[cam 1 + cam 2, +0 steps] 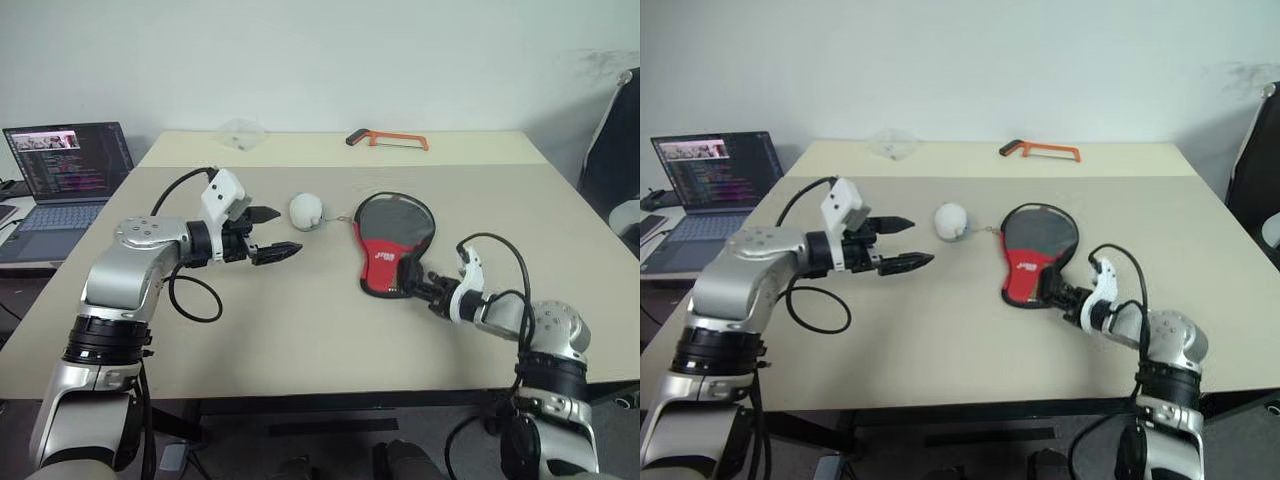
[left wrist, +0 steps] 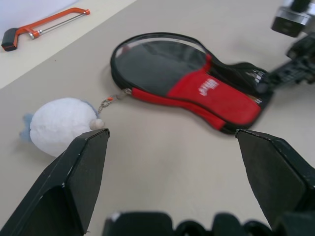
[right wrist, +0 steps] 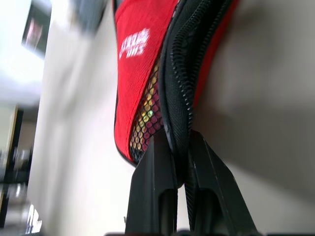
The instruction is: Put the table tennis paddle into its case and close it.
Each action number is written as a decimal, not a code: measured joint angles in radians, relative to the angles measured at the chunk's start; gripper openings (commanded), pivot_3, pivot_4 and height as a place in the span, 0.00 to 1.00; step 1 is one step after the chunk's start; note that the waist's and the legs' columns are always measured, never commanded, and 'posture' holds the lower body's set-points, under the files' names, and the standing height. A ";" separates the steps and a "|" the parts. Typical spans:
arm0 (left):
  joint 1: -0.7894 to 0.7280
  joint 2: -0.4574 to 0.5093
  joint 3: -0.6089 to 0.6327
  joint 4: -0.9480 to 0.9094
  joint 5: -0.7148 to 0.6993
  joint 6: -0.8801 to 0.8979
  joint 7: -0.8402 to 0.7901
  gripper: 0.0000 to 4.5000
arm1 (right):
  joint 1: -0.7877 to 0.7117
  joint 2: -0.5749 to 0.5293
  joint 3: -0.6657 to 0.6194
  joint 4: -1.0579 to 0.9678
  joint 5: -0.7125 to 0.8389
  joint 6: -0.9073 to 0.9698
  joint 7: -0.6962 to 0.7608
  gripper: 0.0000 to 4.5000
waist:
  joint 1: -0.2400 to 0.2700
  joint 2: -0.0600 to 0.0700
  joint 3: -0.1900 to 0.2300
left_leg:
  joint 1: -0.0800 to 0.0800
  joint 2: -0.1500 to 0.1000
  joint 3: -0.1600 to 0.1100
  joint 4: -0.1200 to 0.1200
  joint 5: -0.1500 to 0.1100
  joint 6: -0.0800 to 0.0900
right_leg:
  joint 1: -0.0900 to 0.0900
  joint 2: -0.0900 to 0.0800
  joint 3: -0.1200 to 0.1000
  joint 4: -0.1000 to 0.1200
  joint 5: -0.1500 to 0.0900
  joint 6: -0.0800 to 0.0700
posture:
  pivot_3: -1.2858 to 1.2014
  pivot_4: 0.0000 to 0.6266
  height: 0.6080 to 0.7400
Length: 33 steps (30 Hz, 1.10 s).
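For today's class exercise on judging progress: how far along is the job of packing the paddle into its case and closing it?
Done, apparently: no loose paddle lies on the table, and the case lies flat, so the paddle is presumably inside. In hand: the right end effector is shut on the case's narrow zipped end. The left end effector hovers open near the white plush toy. Left: whether the zip is fully closed cannot be told.

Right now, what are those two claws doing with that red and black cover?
Right gripper shut on the case at its narrow end. Left gripper open, hovering near the white plush toy. Nothing in the way.
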 measured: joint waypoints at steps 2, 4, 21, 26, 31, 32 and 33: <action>-0.009 0.000 -0.004 0.011 0.003 -0.006 -0.005 1.00 | 0.052 -0.005 0.030 -0.084 0.031 0.072 0.022 0.01 | 0.000 0.000 0.000 | 0.000 0.000 0.000 0.000 0.000 0.000 | 0.000 0.000 0.000 0.000 0.000 0.000 | 0.52 0.24 1.00; -0.019 -0.001 -0.007 0.025 0.005 -0.010 -0.006 1.00 | 0.079 -0.009 0.052 -0.128 0.051 0.111 0.039 0.01 | 0.000 0.000 0.000 | 0.000 0.000 0.000 0.000 0.000 0.000 | 0.000 0.000 0.000 0.001 0.000 0.000 | 0.52 0.24 1.00; -0.045 -0.004 -0.030 0.067 0.028 -0.044 -0.046 1.00 | 0.282 -0.216 0.246 -0.376 0.137 0.137 0.245 0.01 | 0.002 0.000 0.000 | 0.000 -0.001 0.000 0.001 0.000 0.000 | 0.001 0.000 -0.001 0.000 -0.001 0.002 | 0.52 0.24 1.00; -0.046 -0.004 -0.033 0.070 0.030 -0.044 -0.047 1.00 | 0.283 -0.234 0.253 -0.377 0.137 0.134 0.257 0.01 | 0.003 0.000 0.000 | 0.000 -0.001 0.000 0.001 0.000 0.000 | 0.001 0.000 -0.001 0.000 -0.001 0.002 | 0.52 0.24 1.00; -0.047 -0.005 -0.033 0.072 0.033 -0.044 -0.046 1.00 | 0.300 -0.258 0.263 -0.394 0.137 0.126 0.278 0.01 | 0.004 0.000 0.000 | 0.000 -0.001 0.000 0.001 0.000 0.000 | 0.001 0.000 -0.001 0.000 -0.001 0.002 | 0.52 0.24 1.00; -0.047 -0.006 -0.033 0.072 0.033 -0.044 -0.046 1.00 | 0.301 -0.262 0.264 -0.394 0.137 0.122 0.282 0.01 | 0.004 0.000 0.000 | 0.000 -0.001 0.000 0.001 0.000 0.000 | 0.001 0.000 -0.001 0.000 -0.001 0.002 | 0.52 0.24 1.00; -0.047 -0.007 -0.033 0.072 0.033 -0.044 -0.046 1.00 | 0.304 -0.269 0.266 -0.396 0.137 0.119 0.289 0.01 | 0.004 0.000 0.000 | 0.000 -0.001 0.000 0.001 0.000 0.000 | 0.001 0.000 -0.001 0.000 -0.001 0.002 | 0.52 0.24 1.00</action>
